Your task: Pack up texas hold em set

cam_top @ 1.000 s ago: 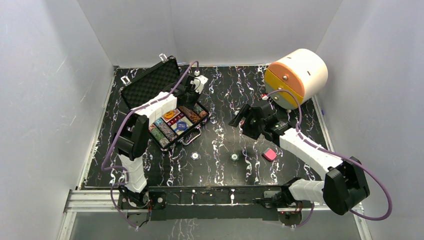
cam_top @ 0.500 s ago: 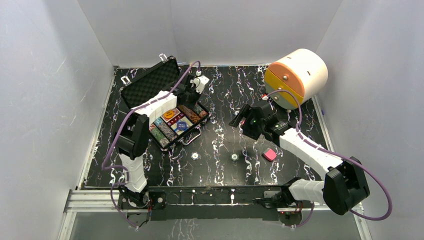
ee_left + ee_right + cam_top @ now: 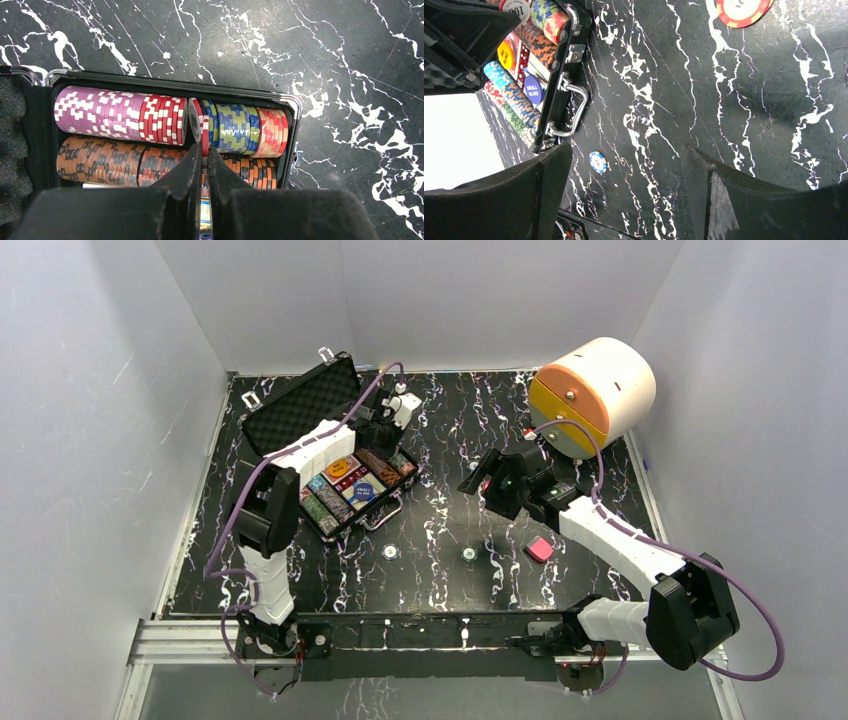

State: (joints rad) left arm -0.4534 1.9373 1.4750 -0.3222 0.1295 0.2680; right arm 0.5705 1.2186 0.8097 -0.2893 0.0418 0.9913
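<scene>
The black case (image 3: pixel 395 502) lies open at the back left, its foam-lined lid (image 3: pixel 300 405) raised. Rows of multicolour poker chips (image 3: pixel 100 112) fill it. My left gripper (image 3: pixel 205 147) is over the case's far row, shut on a red-and-white chip (image 3: pixel 205 127) that stands on edge in a gap in that row. In the top view the left gripper (image 3: pixel 383 435) is at the case's far right corner. My right gripper (image 3: pixel 624 150) is open and empty above the table's middle (image 3: pixel 478 478). Loose chips lie on the table: a red one (image 3: pixel 742 7) and a blue one (image 3: pixel 598 162).
A large cream-and-orange cylinder (image 3: pixel 595 395) lies at the back right. A small pink block (image 3: pixel 539 549) sits near the right arm. Two small round chips (image 3: pixel 390 552) (image 3: pixel 468 554) lie on the black marbled table in front of the case. The case handle (image 3: pixel 571 112) faces the middle.
My left gripper has shifted slightly to the right over the case's far row. The right arm has not moved.
</scene>
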